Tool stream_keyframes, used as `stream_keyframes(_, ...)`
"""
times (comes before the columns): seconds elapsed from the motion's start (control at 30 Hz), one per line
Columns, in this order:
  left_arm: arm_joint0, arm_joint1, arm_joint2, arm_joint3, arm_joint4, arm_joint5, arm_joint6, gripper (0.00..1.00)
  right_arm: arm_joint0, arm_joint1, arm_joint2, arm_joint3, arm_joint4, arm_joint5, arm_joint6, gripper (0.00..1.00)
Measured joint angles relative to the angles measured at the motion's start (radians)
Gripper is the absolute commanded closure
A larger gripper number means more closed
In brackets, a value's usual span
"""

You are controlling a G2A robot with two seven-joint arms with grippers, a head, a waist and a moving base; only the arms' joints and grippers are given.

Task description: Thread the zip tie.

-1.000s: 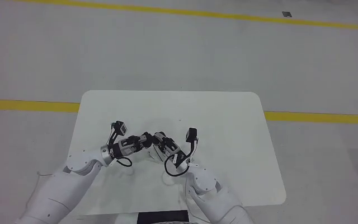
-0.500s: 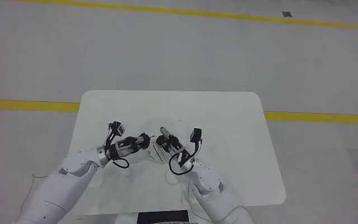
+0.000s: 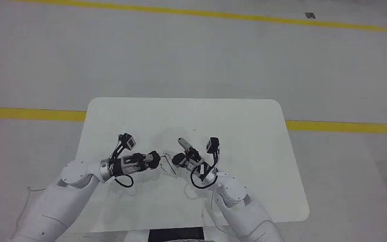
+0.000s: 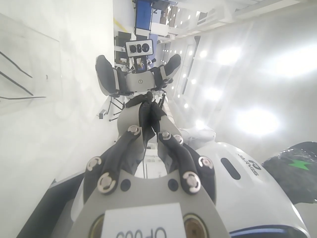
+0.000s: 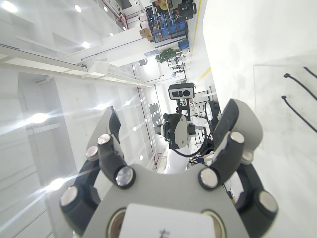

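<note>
Although the left gripper (image 4: 148, 105) is pinched together opposite the spread-apart right gripper (image 5: 172, 111), seemingly for a handover, whether a tie is clamped cannot be told. Black zip ties (image 5: 283, 97) are laid ready on the table (image 3: 254, 121).

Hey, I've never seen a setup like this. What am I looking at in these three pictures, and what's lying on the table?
It is a two-armed robot at a white table. One picture looks down from above its arms; the other two come from cameras on each wrist. The left gripper has its fingers pressed together; whether they pinch anything is too small to tell. The right gripper has its fingers spread open, holding nothing. Black zip ties lie loose on a clear sheet on the table.
</note>
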Motion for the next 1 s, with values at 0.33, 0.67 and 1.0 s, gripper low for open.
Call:
stream_keyframes(0.33, -0.031, 0.028, -0.037, 0.097, -0.026, 0.078, -0.251, 1.00, 0.068, 0.011, -0.008, 0.121, 0.203, 0.056, 0.451, 0.00)
stream_keyframes(0.67, -0.043, 0.038, -0.017, 0.107, -0.031, 0.062, -0.268, 1.00, 0.118, 0.009, -0.055, 0.159, 0.179, 0.075, 0.562, 0.00)
stream_keyframes(1.0, -0.045, 0.041, 0.011, 0.119, -0.038, 0.072, -0.268, 1.00, 0.147, 0.008, -0.073, 0.202, 0.154, 0.025, 0.560, 0.00)
